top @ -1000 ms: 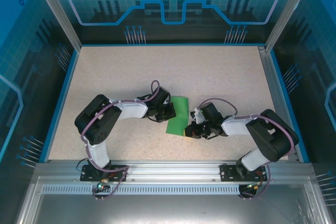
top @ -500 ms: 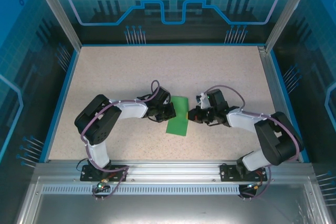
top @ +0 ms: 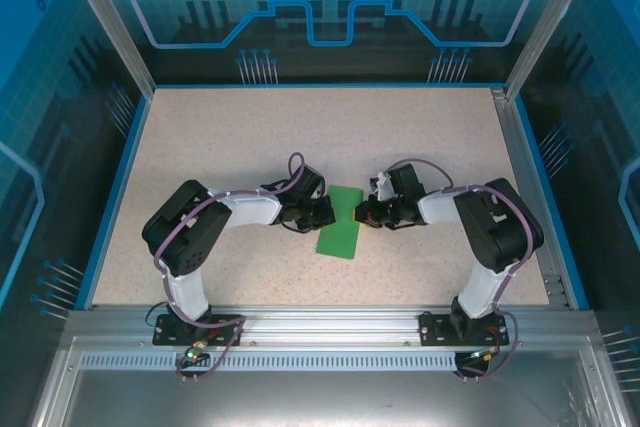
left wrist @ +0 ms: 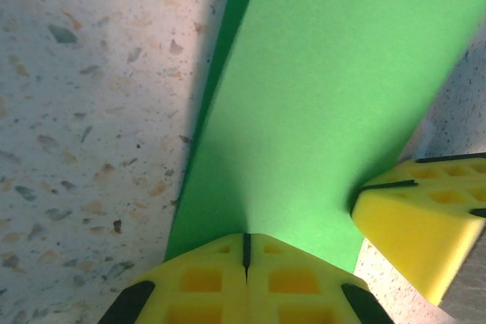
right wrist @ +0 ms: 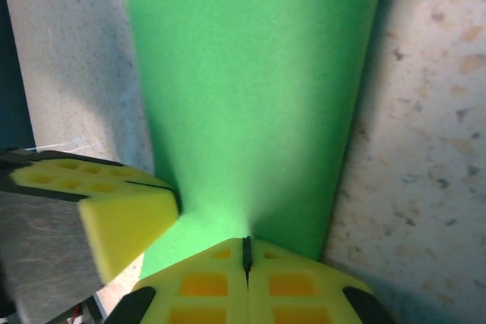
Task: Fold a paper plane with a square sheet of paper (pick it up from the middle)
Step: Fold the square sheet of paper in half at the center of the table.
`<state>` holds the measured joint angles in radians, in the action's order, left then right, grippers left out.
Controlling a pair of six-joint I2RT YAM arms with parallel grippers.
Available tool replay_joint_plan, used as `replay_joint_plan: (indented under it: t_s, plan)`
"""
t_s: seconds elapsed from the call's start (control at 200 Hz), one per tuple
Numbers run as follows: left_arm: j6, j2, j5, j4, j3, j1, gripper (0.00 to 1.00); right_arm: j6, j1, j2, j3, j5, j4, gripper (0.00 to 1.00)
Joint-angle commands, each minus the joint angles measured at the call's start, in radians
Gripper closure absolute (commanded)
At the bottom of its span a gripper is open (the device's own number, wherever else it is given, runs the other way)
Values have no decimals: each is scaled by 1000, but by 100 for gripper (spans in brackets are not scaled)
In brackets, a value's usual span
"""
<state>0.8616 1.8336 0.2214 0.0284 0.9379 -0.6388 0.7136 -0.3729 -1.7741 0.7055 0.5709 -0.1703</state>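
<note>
Right gripper (top: 362,214) has swung farther up the narrow creased strip of thin matte green paper (top: 339,236), flat mid-table on the speckled tabletop (top: 220,147). It and the left gripper (top: 327,215) are closed, their waffled yellow fingertips (left wrist: 243,278) touching the strip's long edges.

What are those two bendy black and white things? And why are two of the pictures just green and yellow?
Those are two robot arms, bolted to a metal frame at the edge of a speckled table. One picture looks down from above. The other two come from small cameras on each arm's wrist, so the yellow blocks are the robot's own fingers, seen very close. The left gripper and the right gripper are both closed. Their tips meet opposite sides of the green paper, a narrow piece lying on the table. I can't tell whether they pinch it or only press on it.
</note>
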Motion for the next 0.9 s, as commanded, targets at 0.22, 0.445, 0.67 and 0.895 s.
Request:
replay_joint_plan:
  t_s: [0.22, 0.445, 0.67, 0.895]
  plan:
    - [-27, 45, -33, 99, -39, -10, 100, -25, 15, 25, 6, 23, 28, 94]
    - [-26, 53, -34, 98, -35, -11, 100, -9, 50, 35, 79, 74, 37, 93]
    - [-27, 59, -27, 93, -34, -10, 100, -41, 54, -38, 115, 27, 87, 91]
    - [-30, 55, -29, 97, -39, -10, 100, -48, 54, -104, 104, -41, 99, 91]
